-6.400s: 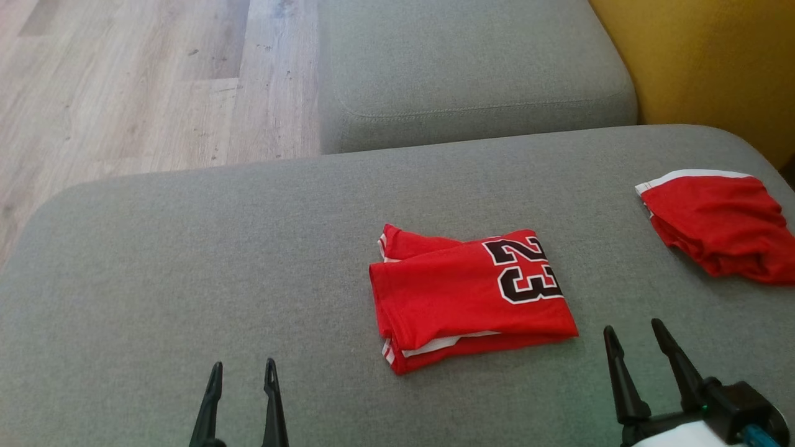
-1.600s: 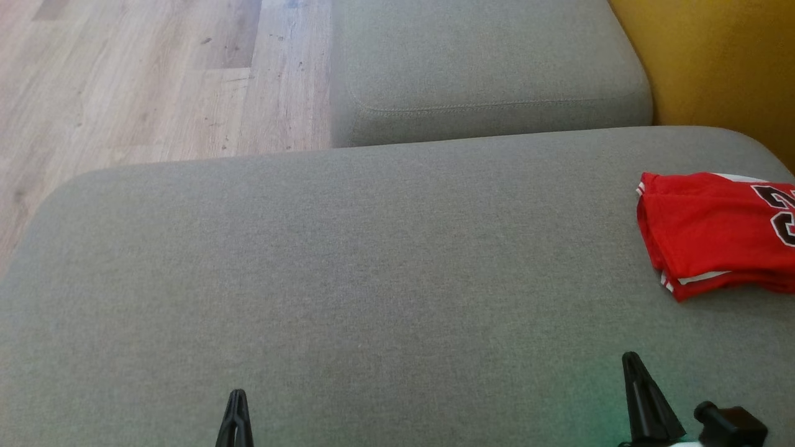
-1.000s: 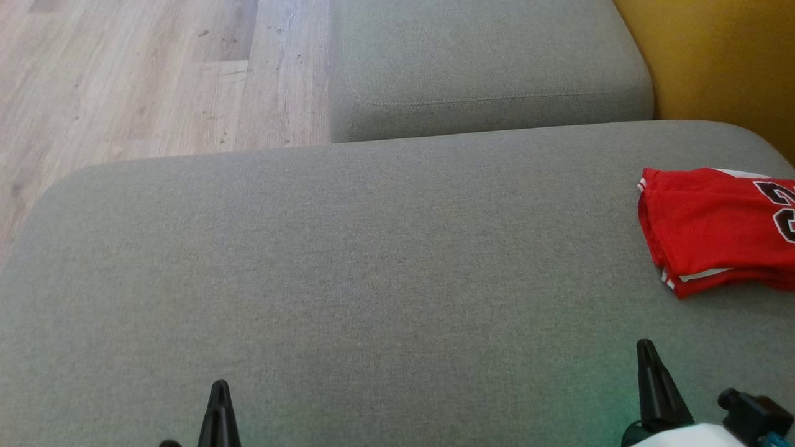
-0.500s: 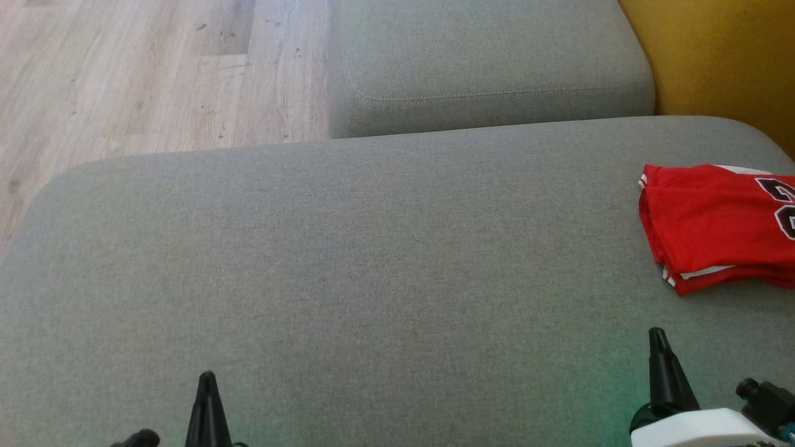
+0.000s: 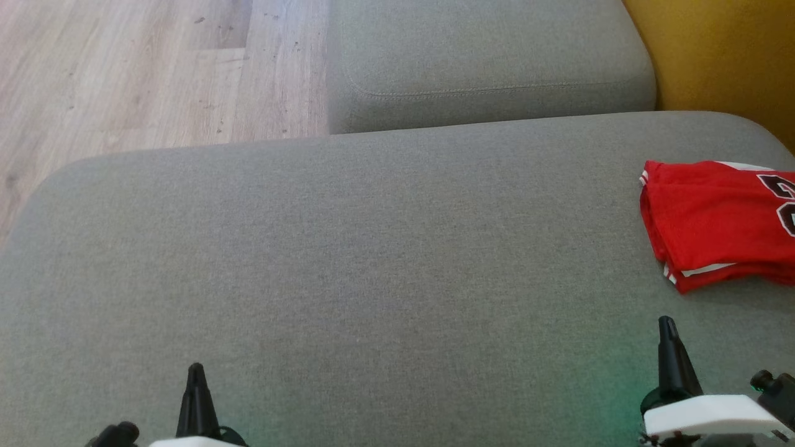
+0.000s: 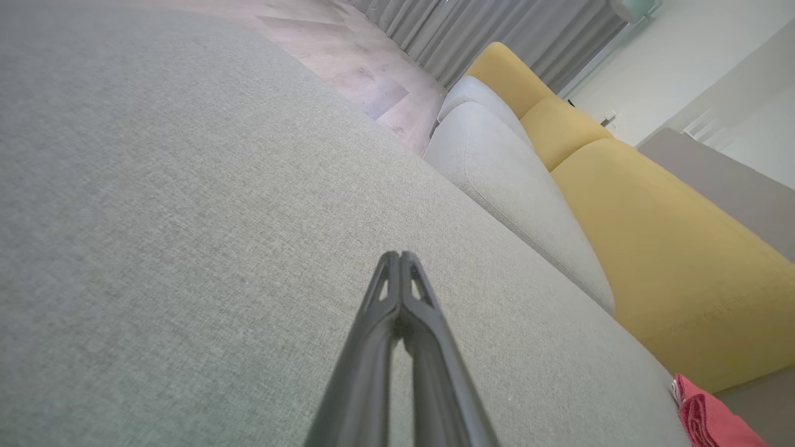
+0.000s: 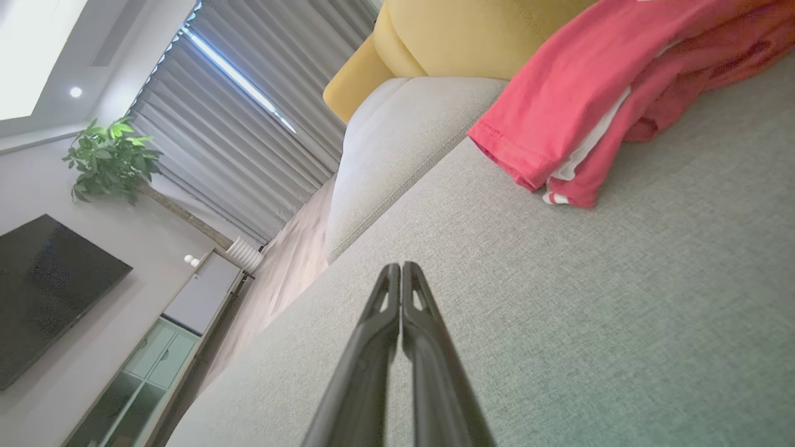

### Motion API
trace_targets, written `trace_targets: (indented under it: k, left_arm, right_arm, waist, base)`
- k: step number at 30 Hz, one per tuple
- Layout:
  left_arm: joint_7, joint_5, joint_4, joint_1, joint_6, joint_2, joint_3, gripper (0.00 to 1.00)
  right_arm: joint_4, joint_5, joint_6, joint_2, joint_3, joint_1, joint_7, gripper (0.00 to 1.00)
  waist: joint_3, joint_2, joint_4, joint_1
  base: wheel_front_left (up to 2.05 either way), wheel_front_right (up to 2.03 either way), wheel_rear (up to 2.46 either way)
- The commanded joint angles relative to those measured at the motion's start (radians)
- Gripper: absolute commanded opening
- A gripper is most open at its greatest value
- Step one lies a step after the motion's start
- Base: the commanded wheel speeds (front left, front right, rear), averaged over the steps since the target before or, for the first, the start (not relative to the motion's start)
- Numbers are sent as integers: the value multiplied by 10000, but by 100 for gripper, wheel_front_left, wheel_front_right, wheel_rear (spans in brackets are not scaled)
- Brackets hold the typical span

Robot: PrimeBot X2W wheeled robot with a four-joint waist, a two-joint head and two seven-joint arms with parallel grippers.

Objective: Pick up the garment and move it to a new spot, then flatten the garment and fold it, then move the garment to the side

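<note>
We see the garment [image 5: 714, 223] at the right end of the seat [image 5: 372, 261], close to the yellow backrest [image 5: 720, 56] and cut off by the head view's right edge. It is a thin, smooth red cloth folded into a flat, roughly rectangular stack. Its near corner shows several red layers with a narrow white strip between them. Part of a black numeral edged in white lies on the top layer. In the right wrist view the folded edges sag a little and a stitched hem runs along one layer.

The left gripper [image 6: 397, 254] has its two long dark fingers pressed together, holding nothing. Each finger tapers to a point and has a slim cut-out near the tip. It sits low at the left, well apart from the garment. The right gripper [image 7: 400, 266] is of the same shape, also pinched shut and empty, and it is near the garment but not touching it. A stretch of grey weave lies between them. We cannot tell whether either tip touches the cloth below.

The seat is a broad grey cushion with a fine woven grain and rounded corners. Beyond it stands a second grey cushion [image 5: 484, 56] with a stitched seam near its edge. To the left runs a pale wooden plank floor [image 5: 124, 74]. The right wrist view also shows pleated grey curtains [image 7: 248, 124], a leafy plant [image 7: 109, 158], a dark screen [image 7: 43, 292] and a low cabinet [image 7: 155, 360] with glass fronts.
</note>
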Motion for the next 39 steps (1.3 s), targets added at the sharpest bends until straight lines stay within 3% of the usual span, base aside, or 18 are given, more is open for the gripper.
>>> trace_targets:
  k: [1, 39]
  left_arm:
    - [72, -386, -233, -590, -101, 134, 285, 0]
    - [1162, -4934, 274, -1756, -1031, 142, 1287, 0]
  right_arm:
    - [-254, 410, 31, -157, 0, -557, 65, 0]
    - [-35, 4917, 52, -133, -521, -1559, 1145, 0]
  waist:
    - [15, 0, -1, -1]
    - [310, 0, -30, -1]
  base:
    - [0, 0, 0]
    - [0, 0, 0]
